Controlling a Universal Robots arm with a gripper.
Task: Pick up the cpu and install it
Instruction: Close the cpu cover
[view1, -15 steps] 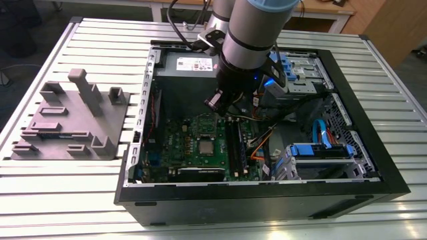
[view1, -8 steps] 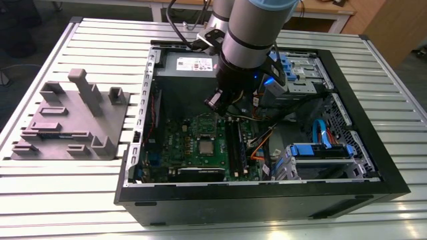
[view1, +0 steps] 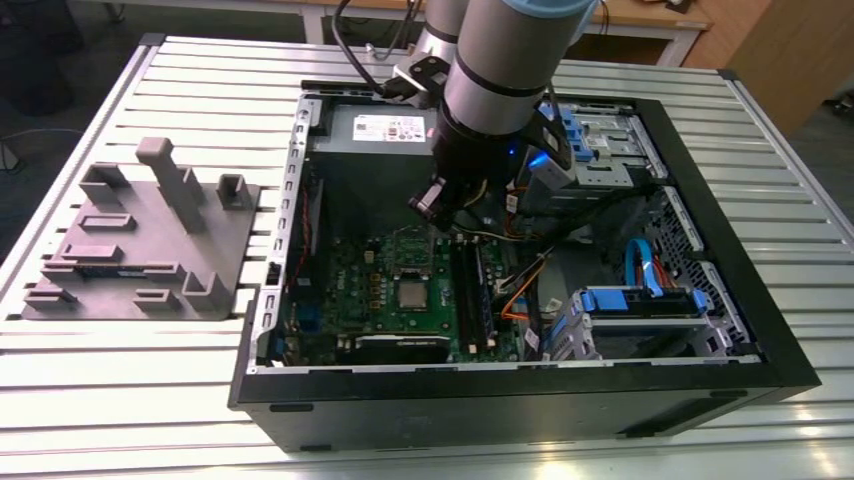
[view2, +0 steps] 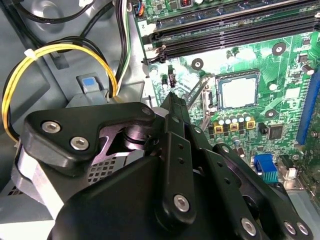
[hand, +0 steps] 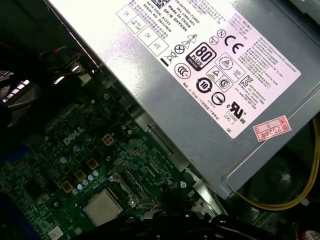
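The cpu (view1: 412, 293) is a small silver square lying flat in its socket on the green motherboard (view1: 360, 290), inside the open computer case (view1: 534, 400). In both wrist views the cpu (view2: 239, 93) (hand: 102, 207) has its top bare, with a metal socket frame (view2: 206, 97) standing up at one side of it. My gripper (view1: 447, 205) hangs inside the case above the board, apart from the chip and toward the power supply. Its black fingers (view2: 172, 102) meet at a narrow tip with nothing between them.
A grey power supply box (view1: 380, 128) (hand: 200, 75) lies at the case's far end. Memory slots (view2: 235, 30), yellow cables (view2: 30, 75) and blue drive cages (view1: 641, 300) crowd the interior. A grey fixture block (view1: 140, 240) stands on the slatted table at the exterior view's left.
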